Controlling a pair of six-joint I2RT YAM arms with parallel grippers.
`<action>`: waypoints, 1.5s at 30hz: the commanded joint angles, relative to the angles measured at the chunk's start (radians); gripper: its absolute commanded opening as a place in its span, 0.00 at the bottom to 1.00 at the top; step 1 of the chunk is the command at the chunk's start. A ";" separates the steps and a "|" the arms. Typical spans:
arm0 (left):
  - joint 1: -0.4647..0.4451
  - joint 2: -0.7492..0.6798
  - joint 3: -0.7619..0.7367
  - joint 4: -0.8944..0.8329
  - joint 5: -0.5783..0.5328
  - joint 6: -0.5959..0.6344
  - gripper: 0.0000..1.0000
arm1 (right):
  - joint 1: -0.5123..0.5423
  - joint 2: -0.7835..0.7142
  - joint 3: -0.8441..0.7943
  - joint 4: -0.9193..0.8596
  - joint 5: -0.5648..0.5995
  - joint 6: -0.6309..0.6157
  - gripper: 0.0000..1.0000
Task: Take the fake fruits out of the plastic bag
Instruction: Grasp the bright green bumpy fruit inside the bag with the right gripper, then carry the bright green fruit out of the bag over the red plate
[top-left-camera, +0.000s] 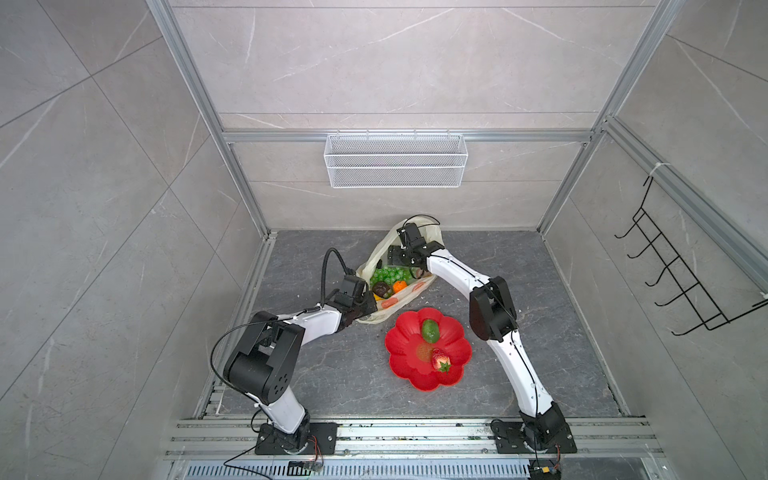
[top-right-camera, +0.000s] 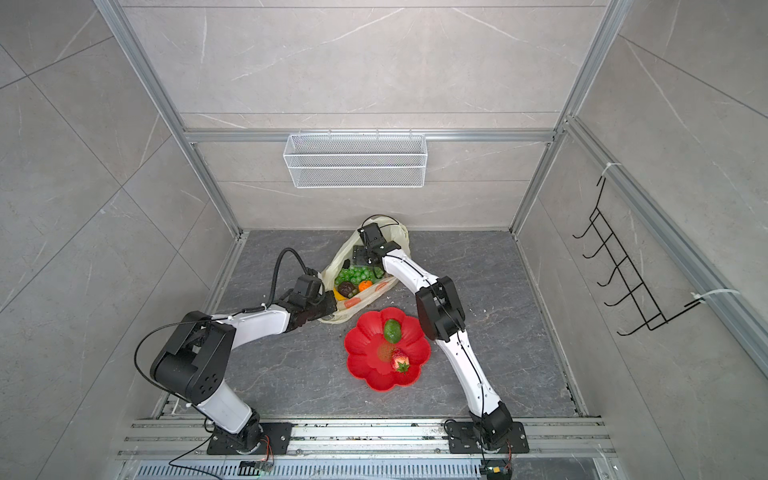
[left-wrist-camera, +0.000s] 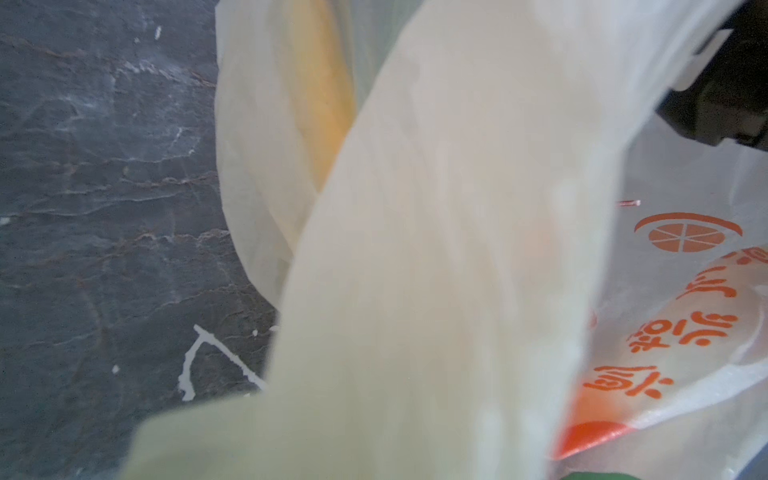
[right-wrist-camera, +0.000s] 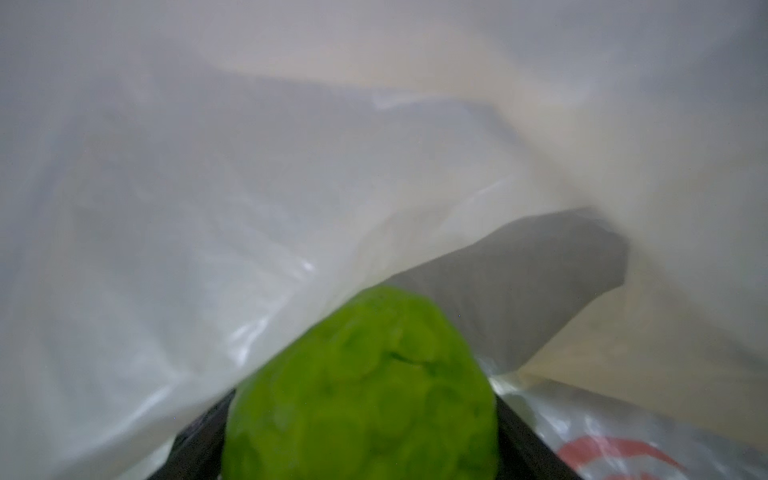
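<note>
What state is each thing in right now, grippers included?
plastic bag: lying down, mouth open
left gripper: shut on the bag's rim
right gripper: inside the bag, shut on bumpy green ball
bumpy green ball: gripped, not yet out
grape bunch: in the bag
dark avocado: in the bag
orange: in the bag
green avocado: out, on red plate
strawberry: out, on red plate

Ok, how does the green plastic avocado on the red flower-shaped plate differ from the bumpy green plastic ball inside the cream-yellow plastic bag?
Place: the green avocado lies free on the red flower-shaped plate; the bumpy green ball sits inside the plastic bag, between the fingers of the right gripper. Surface: the avocado looks smooth, the ball knobbly. Shade: the avocado is darker green, the ball bright lime. Both are small green fake fruits.
</note>
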 joint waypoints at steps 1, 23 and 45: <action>0.003 -0.003 0.007 0.013 0.014 -0.004 0.02 | 0.006 -0.107 -0.059 0.001 0.028 -0.038 0.78; 0.003 -0.007 0.008 0.011 0.011 0.003 0.02 | 0.080 -0.551 -0.638 0.157 0.045 -0.081 0.79; 0.003 -0.018 0.009 0.006 0.019 0.007 0.02 | 0.349 -0.935 -1.032 0.026 0.242 -0.067 0.78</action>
